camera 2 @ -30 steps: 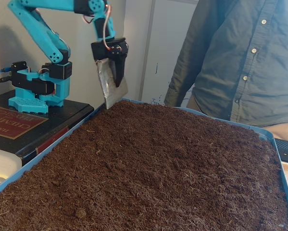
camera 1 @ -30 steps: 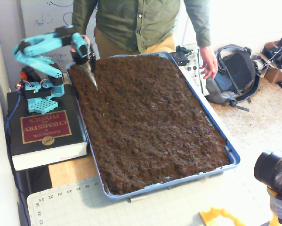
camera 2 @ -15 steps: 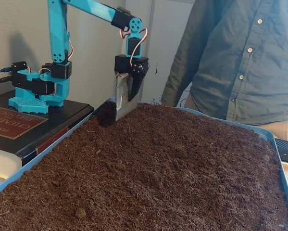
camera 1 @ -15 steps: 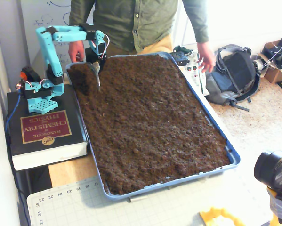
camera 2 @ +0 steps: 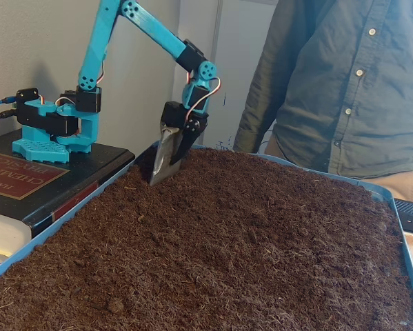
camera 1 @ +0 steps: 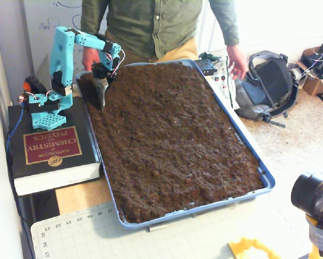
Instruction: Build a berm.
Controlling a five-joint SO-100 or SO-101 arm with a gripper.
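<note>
Head of person in green button shirt [camera 1: 150, 24] cut off by top edge, blue plastic soil tray [camera 2: 54, 231] cropped at bottom, lower edge of gripper's metal blade touching soil

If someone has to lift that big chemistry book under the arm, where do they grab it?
Grip the book by its thick near end, where the white page edge shows, coming from the front in the fixed view. It lies flat, with the arm's base standing on its far half and the soil tray against one long side.
</note>
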